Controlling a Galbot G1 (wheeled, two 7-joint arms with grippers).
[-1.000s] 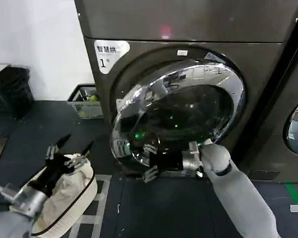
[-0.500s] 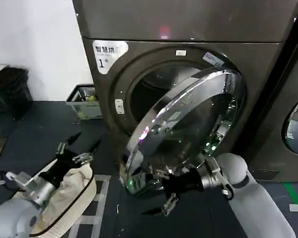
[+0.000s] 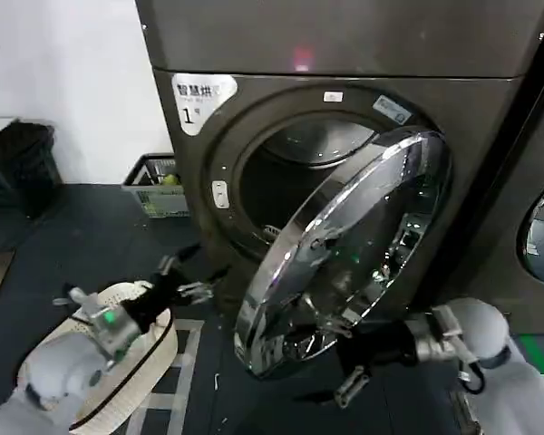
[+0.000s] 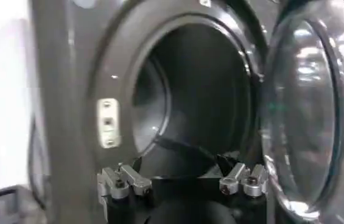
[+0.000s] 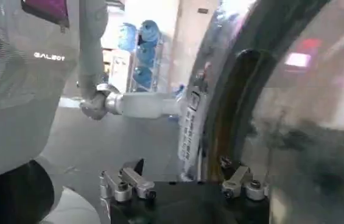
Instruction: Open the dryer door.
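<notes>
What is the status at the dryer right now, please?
Right gripper open at the lower rim of the dryer door. Door swung well out, drum exposed. Left gripper open, low, facing the opening. Nothing blocking.

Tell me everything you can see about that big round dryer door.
The dryer door is a large round porthole: a wide, shiny chrome rim around dark tinted glass that mirrors the room. It stands swung well open, hinged on the robot's right side, leaving the dark drum opening exposed. The right gripper sits at the door's lower rim, fingers spread. The left gripper hovers apart, near the machine's front.
</notes>
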